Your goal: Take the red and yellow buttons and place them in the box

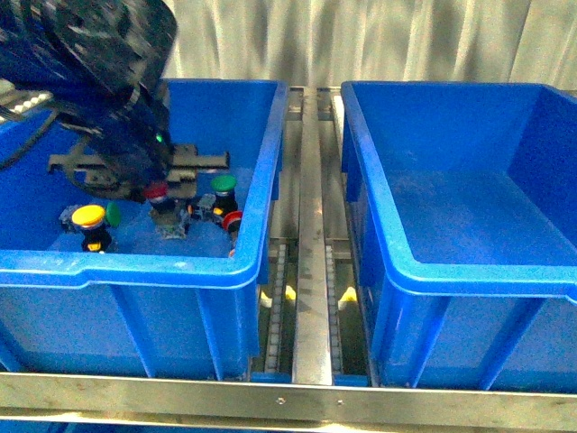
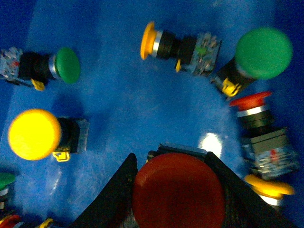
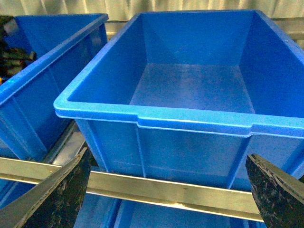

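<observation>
The left claw (image 1: pixel 162 203) reaches down inside the left box (image 1: pixel 263 171). Its two black fingers (image 2: pixel 111 194) are closed against either side of the cap of a red button (image 2: pixel 178 192). Whether that button is off the box floor cannot be told.

In the front view, a yellow button (image 1: pixel 89 216) stands cap up at about 8 o'clock from the claw, near it but apart. A green button (image 1: pixel 114 213) sits just beside the yellow one at its 3 o'clock. A second green button (image 1: pixel 223 185) stands at about 2 o'clock from the claw. A second red button (image 1: pixel 233 221) lies at about 4 o'clock, close against the box's right wall. The left wrist view shows a second yellow button (image 2: pixel 149 40) lying on its side on the box floor, and a third yellow button (image 2: pixel 270 186) close to one finger.

The right box (image 1: pixel 469 271) stands at 3 o'clock from the left box, with metal rails (image 1: pixel 311 225) running between the two.

The right claw (image 3: pixel 168 156) is spread wide and holds nothing. It hangs outside the near wall of the right box, facing it. Its fingers (image 3: pixel 52 194) show only at the picture's corners, and it does not appear in the front view.
</observation>
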You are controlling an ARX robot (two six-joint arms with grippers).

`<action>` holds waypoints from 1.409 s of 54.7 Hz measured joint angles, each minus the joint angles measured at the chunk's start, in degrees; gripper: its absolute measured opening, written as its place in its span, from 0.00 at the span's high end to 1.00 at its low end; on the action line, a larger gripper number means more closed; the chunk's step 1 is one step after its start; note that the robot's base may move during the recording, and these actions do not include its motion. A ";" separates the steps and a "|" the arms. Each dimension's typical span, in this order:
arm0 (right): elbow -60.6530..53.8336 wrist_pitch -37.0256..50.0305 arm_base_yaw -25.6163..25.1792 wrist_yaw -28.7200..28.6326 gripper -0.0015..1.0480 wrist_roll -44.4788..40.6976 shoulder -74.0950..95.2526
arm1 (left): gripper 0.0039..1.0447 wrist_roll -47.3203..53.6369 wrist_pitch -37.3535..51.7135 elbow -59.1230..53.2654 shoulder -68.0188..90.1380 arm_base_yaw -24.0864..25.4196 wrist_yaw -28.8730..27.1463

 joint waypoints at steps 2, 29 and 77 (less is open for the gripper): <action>0.00 0.00 0.00 0.00 0.06 0.00 0.00 | 0.68 -0.17 2.23 -2.60 -3.63 1.22 4.17; 0.00 0.00 0.00 0.02 0.06 0.00 0.00 | 0.68 -25.66 50.58 -28.44 -16.50 -1.18 52.02; 21.44 53.24 -29.83 -8.57 0.06 -24.70 44.06 | 0.68 -35.32 55.78 -16.09 -7.50 -17.53 49.48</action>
